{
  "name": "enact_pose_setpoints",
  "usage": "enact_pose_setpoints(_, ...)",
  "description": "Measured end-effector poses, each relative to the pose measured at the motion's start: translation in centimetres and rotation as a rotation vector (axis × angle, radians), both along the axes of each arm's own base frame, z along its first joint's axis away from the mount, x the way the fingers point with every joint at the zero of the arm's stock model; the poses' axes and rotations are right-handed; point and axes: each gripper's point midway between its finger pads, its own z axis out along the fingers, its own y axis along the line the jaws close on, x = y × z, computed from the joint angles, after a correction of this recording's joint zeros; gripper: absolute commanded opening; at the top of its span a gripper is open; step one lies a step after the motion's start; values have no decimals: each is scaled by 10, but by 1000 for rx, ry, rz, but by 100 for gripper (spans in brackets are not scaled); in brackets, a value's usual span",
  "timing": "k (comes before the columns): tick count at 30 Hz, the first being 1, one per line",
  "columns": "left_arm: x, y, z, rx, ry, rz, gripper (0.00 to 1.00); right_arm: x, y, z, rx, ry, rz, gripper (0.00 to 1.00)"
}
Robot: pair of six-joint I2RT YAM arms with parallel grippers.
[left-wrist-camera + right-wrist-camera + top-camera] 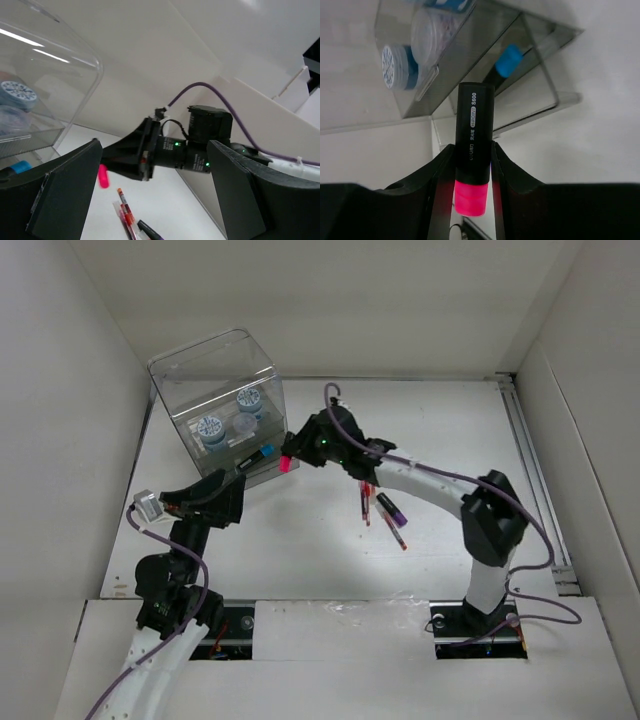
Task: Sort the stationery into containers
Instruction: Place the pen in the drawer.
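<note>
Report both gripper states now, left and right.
The left gripper: open, holding nothing.
The right gripper: shut on the black marker with pink end.

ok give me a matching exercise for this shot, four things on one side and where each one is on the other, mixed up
Things:
1. pink-capped marker
2. blue-capped marker
3. blue-and-white rolls
4. red pens

Places:
A. lying on the table
B. on a shelf inside the clear box
C. clamped in the right pincer
D. in the bottom front drawer

Pairs: 1-C, 2-D, 3-B, 4-A
</note>
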Motion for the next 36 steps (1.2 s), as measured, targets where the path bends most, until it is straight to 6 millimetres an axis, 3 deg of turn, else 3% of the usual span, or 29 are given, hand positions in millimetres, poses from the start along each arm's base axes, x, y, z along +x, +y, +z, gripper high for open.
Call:
enact_pose_setpoints(2, 3, 4, -5, -8, 14, 22, 83, -3, 36, -9, 49, 21, 43, 0)
enact_pose_setpoints(4, 6, 6, -9, -10, 32, 36, 83, -2, 57, -23, 90, 55, 55, 0)
enact_pose_setpoints(8, 9, 7, -13, -10, 50, 49, 83, 6, 69, -44, 140, 111, 4, 0)
enact_pose_setpoints(11, 11, 6, -15, -6, 59, 50, 83, 14, 68, -45, 175, 122, -56, 3)
enact_pose_setpoints(15, 11, 6, -15, -6, 60, 51, 83, 29, 75, -21, 257, 96, -109, 35)
enact_pose_setpoints(16, 11, 6, -15, -7, 60, 51, 83, 33, 79, -15, 280, 87, -112, 52)
enact_pose_setpoints(18, 11, 7, -15, -7, 60, 52, 83, 39, 87, -5, 322, 75, -114, 62)
enact_pose_setpoints(20, 11, 7, -15, -7, 60, 53, 83, 41, 91, -5, 339, 75, -111, 64)
enact_pose_setpoints(25, 11, 7, -15, -7, 60, 53, 83, 37, 87, -20, 318, 97, -116, 63)
enact_pose_setpoints(29, 11, 6, -15, -7, 60, 51, 83, 17, 65, -38, 245, 109, -104, 47)
enact_pose_setpoints(31, 12, 6, -16, -5, 63, 50, 83, 3, 44, -38, 202, 94, -108, 33)
enact_pose_setpoints(34, 12, 5, -17, -3, 66, 48, 83, -15, 1, -22, 129, 41, -149, 13)
enact_pose_setpoints(35, 12, 5, -17, -2, 65, 47, 83, -18, -13, -21, 90, 26, -174, 9)
enact_pose_setpoints(36, 12, 5, -17, -2, 65, 45, 83, -24, -33, -7, 76, -3, -198, 7)
